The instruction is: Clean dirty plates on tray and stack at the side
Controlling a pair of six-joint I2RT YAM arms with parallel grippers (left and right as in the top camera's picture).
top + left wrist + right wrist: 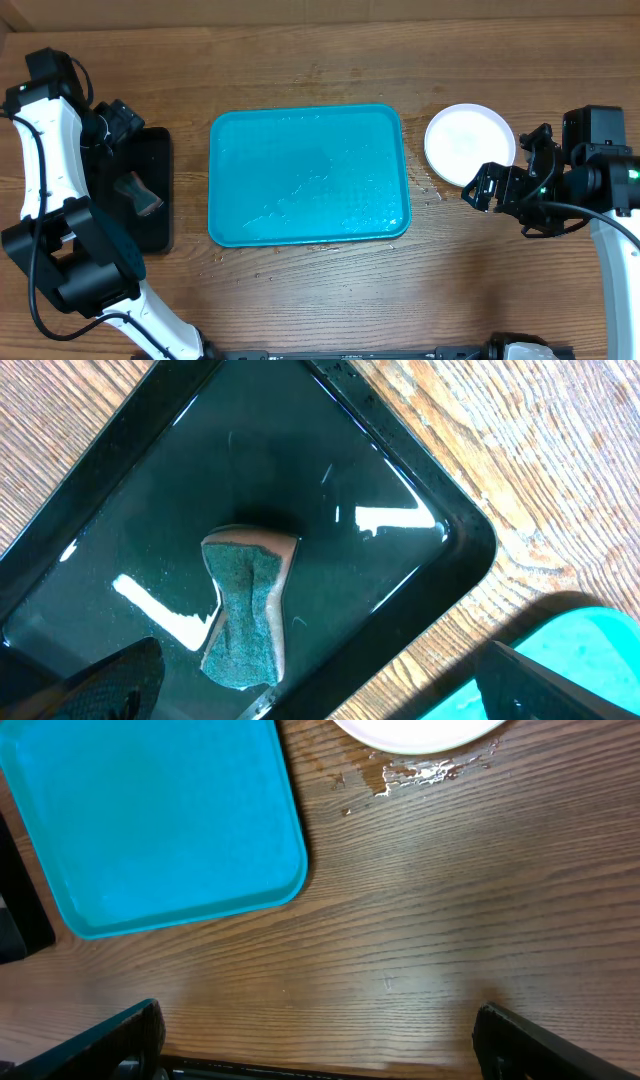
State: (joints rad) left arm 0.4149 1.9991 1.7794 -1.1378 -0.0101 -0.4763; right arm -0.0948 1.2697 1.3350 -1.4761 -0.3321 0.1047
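Your left claw hangs over the black tray, fingers spread wide and holding nothing. The sponge lies in that tray. Next over, the turquoise tray sits mid-tabletop, wet with droplets. Just right of it, a white plate rests on the wood, not touching the tray. Your right claw hovers by the plate, also spread wide and gripping nothing.

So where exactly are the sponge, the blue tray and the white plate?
sponge (243, 610): left wrist view, on its dark green scrubbing side.
blue tray (310, 175): overhead view, on its bare wet floor.
white plate (470, 143): overhead view, on the plate's middle.
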